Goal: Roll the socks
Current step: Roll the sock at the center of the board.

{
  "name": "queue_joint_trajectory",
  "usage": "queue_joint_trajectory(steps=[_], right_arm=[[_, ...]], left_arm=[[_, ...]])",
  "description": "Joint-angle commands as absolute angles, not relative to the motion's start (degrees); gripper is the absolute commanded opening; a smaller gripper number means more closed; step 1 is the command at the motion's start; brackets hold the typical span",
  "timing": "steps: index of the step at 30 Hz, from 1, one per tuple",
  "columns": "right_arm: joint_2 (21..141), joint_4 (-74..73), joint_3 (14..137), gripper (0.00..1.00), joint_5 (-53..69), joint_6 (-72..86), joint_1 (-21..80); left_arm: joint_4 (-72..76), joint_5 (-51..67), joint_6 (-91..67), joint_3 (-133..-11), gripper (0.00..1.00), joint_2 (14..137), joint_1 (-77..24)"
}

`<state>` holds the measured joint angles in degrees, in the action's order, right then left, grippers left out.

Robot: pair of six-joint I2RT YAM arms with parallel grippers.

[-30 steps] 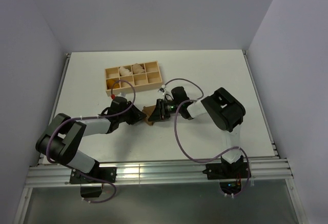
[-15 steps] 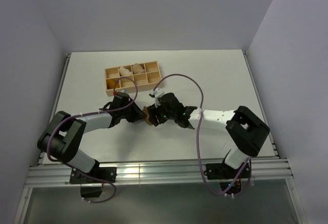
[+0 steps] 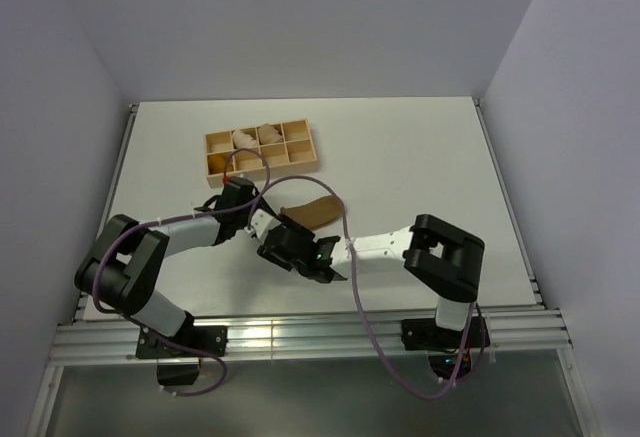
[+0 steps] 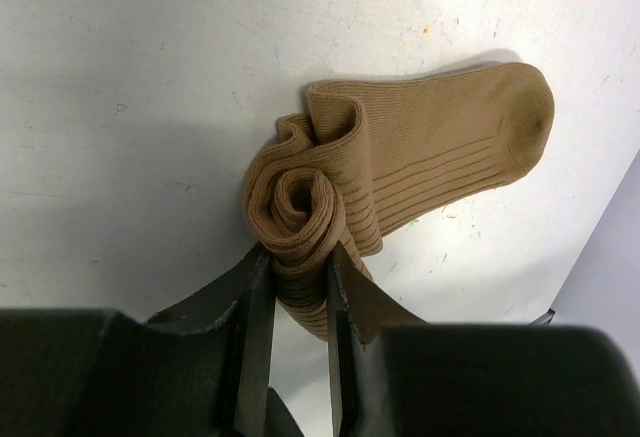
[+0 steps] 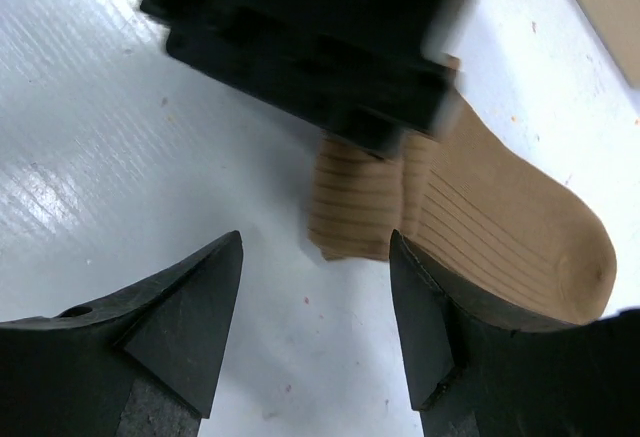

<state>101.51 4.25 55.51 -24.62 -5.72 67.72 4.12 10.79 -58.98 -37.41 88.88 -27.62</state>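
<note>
My left tool [image 4: 297, 262] is clamped on the sock [image 4: 440, 147], pinching its rolled end from both sides. The sock is olive-brown and part rolled, with a tight coil at its near-left end. The toe half lies flat on the desk [image 3: 420, 157], pointing far right. The sock sits mid-desk, just near of the tray [image 3: 212, 154]. My right tool [image 5: 315, 247] has its jaws wide apart and holds nothing. It hangs low over the desk, just near of the sock.
</note>
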Motion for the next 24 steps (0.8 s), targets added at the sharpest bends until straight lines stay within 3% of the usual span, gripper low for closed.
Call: queue_joint_trajectory(steps=[1,11,17,20,21,23,24], right_arm=[[104.49,4.92,59.23,0.68,-31.98,-10.02,68.99],[110.56,5.89,60.91,0.65,-35.86,-12.74,70.05],[113.28,6.07,60.91,0.43,-36.74,-12.92,70.22],[114.34,5.89,60.82,0.27,-36.91,-12.75,70.22],[114.52,5.71,60.73,0.19,-36.83,-12.66,70.22],[114.43,6.06,60.30,0.12,-35.60,-12.31,70.14],[114.26,6.06,60.03,0.07,-35.25,-12.13,70.14]], left_arm=[[0.26,11.51,-56.60,-38.15,0.00,90.00,-27.86],[0.53,12.30,-56.78,-38.15,0.00,89.91,-27.86],[1.05,13.27,-57.04,-37.71,0.01,89.74,-27.86],[1.41,13.97,-57.22,-37.18,0.01,89.21,-27.86],[1.41,14.06,-57.30,-37.18,0.03,89.30,-27.86],[1.14,14.24,-57.39,-37.18,0.07,88.95,-27.86],[0.79,13.80,-57.48,-37.18,0.15,88.68,-27.86]])
